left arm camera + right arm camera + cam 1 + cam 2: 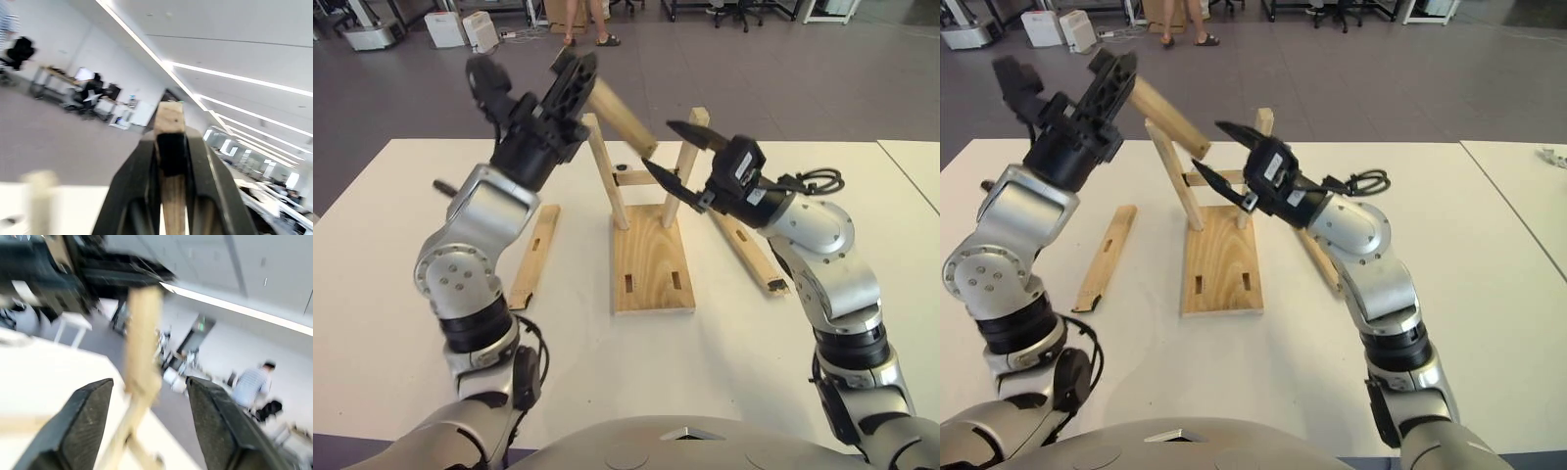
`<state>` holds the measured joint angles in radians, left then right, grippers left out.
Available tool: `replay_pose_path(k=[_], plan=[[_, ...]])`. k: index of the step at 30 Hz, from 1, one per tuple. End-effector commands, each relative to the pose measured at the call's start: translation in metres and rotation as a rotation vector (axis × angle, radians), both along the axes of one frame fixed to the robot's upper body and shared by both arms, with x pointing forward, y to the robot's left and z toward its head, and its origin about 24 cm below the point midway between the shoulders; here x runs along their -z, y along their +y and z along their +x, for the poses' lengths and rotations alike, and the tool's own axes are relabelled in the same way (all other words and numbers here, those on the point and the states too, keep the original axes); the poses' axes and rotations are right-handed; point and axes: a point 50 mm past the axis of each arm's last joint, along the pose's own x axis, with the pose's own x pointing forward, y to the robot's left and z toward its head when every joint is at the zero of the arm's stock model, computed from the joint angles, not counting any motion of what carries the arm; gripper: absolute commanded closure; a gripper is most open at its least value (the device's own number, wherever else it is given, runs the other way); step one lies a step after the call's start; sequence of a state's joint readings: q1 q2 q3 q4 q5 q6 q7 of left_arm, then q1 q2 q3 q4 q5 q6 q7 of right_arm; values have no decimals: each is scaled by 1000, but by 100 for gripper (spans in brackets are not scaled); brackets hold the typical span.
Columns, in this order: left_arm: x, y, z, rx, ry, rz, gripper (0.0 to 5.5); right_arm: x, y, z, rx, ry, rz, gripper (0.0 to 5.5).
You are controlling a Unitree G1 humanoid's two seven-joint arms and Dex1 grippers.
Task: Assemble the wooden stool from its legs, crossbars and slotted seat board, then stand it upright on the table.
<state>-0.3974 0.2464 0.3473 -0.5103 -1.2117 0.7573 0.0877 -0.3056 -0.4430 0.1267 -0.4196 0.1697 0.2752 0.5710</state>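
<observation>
seat board [651, 266] holds 2 legs [610, 181]; left gripper [576, 67] clamps crossbar [626, 122]; right gripper [660, 146] spread

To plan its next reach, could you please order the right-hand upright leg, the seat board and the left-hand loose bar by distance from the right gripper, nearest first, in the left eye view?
From the right gripper:
1. right-hand upright leg, beside its fingers.
2. seat board, below it, centre.
3. left-hand loose bar, lying far left.
</observation>
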Motion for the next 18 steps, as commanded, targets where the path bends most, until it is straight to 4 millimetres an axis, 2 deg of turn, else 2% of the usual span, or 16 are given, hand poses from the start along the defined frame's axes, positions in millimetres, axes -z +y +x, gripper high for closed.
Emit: replay_pose_path(k=[1,3,5,10,12,18], plan=[[45,58,-2,-242,137,227,510,40,-57,21,308,100,-67,275],[64,80,1,-325,173,274,510,50,-76,29,409,119,-57,275],[82,93,3,-386,216,284,510,60,-83,34,452,125,-65,275],[127,96,-4,-428,321,257,510,84,-90,36,493,145,-76,275],[136,98,-6,-450,332,240,510,88,-92,36,505,148,-71,275],[142,95,3,-481,302,206,510,94,-94,37,495,148,-79,275]])
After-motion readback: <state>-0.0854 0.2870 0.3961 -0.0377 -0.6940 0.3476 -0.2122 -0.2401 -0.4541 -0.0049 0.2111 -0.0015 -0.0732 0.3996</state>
